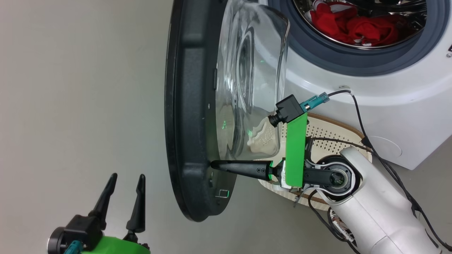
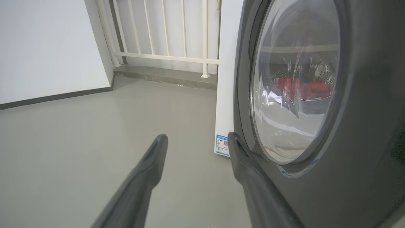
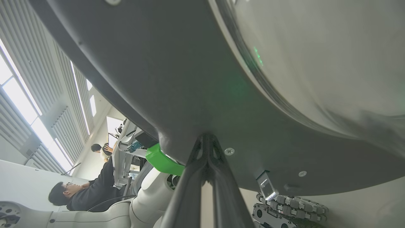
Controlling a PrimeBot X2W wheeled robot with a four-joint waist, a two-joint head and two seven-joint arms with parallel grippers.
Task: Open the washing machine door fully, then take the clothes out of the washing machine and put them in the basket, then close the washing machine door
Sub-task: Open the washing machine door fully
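Hovering low at the head view's left, the left pincer (image 1: 128, 175) is spread and holds nothing, just beside the outer face of the washing machine door (image 1: 190, 106). The right pincer (image 1: 216, 165) is pressed together, its tips touching the door's inner frame. Beyond, the basket (image 1: 335, 130) sits before the washing machine (image 1: 353, 88), whose drum holds the red clothes (image 1: 353, 26).

Glossy black plastic door (image 1: 183, 106), clear glass bowl (image 1: 247, 70).
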